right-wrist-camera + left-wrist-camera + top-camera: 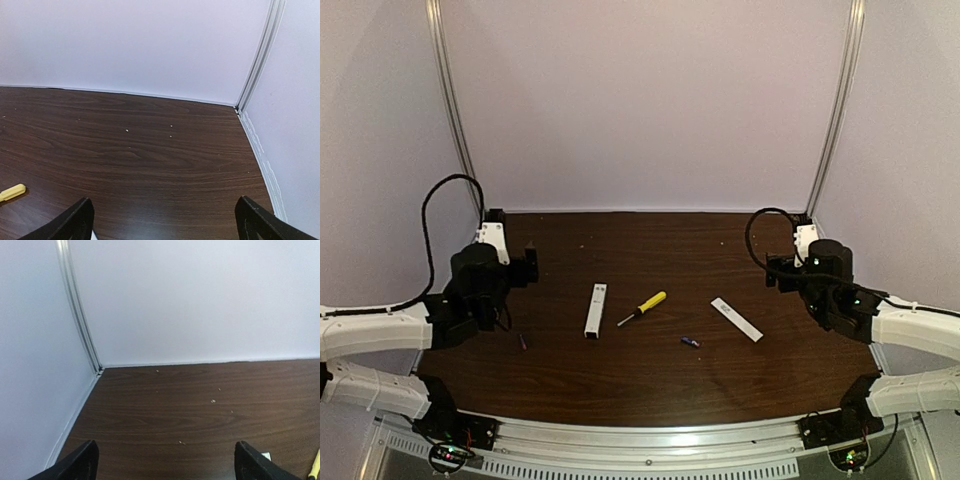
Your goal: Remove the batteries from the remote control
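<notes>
The white remote control (596,309) lies on the dark table, left of centre, its dark recess at the near end. One purple-blue battery (690,342) lies right of centre near the front. The other battery (523,341) lies at the left beside my left arm. My left gripper (528,262) is open and empty, raised at the left, away from the remote; its fingertips (75,462) frame bare wood. My right gripper (778,272) is open and empty at the right; its fingertips (75,220) also frame bare wood.
A yellow-handled screwdriver (642,308) lies right of the remote; its handle tip shows in the right wrist view (12,191) and the left wrist view (315,467). A flat white cover strip (736,318) lies further right. White walls enclose the table (650,240).
</notes>
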Motion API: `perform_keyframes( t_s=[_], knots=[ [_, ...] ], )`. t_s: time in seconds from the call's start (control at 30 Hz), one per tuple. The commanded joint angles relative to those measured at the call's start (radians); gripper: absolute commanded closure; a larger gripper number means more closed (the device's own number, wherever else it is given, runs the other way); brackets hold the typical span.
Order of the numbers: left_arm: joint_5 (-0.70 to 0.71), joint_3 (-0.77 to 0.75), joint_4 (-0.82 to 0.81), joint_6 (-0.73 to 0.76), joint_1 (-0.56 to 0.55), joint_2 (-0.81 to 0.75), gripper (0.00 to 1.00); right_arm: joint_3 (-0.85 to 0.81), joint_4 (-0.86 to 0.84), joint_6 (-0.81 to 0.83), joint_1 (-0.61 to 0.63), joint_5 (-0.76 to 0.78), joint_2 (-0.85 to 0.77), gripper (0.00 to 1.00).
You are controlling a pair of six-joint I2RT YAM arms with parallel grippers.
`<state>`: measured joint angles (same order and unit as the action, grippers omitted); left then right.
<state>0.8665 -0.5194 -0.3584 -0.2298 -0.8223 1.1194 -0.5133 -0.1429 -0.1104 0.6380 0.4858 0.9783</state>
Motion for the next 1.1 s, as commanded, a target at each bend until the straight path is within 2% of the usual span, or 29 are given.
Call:
perform_keyframes(
  t_s=[0.0, 0.13, 0.23, 0.33, 0.5, 0.6, 0.77, 0.93, 1.07],
  knots=[
    [-0.084, 0.067, -0.003, 0.037, 0.139, -0.14, 0.03, 0.059, -0.139, 0.081, -0.116, -0.068, 0.042, 0.0],
    [-0.179, 0.09, -0.005, 0.04, 0.31, -0.185, 0.03, 0.105, -0.26, 0.096, -0.215, -0.139, 0.102, 0.0],
    [-0.137, 0.099, -0.028, 0.076, 0.381, -0.168, 0.03, 0.07, -0.225, 0.08, -0.273, -0.19, 0.145, 0.0],
    [-0.089, 0.101, -0.063, 0.115, 0.444, -0.118, 0.04, 0.077, -0.265, 0.112, -0.301, -0.186, 0.179, 0.0],
    [-0.152, 0.203, -0.295, 0.153, 0.55, -0.057, 0.04, 0.133, -0.404, 0.126, -0.348, -0.185, 0.219, 0.0],
    [-0.198, 0.225, -0.358, 0.116, 0.614, -0.006, 0.04, 0.186, -0.537, 0.121, -0.365, -0.173, 0.234, 0.0],
    [-0.257, 0.207, -0.505, 0.159, 0.636, 0.161, 0.04, 0.262, -0.733, 0.111, -0.414, -0.198, 0.282, 0.0],
    [-0.304, 0.221, -0.734, 0.241, 0.643, 0.323, 0.05, 0.265, -0.798, 0.11, -0.432, -0.242, 0.318, 0.0],
    [-0.357, 0.23, -0.809, 0.267, 0.667, 0.372, 0.06, 0.269, -0.859, 0.121, -0.453, -0.272, 0.349, 0.0]
  ],
)
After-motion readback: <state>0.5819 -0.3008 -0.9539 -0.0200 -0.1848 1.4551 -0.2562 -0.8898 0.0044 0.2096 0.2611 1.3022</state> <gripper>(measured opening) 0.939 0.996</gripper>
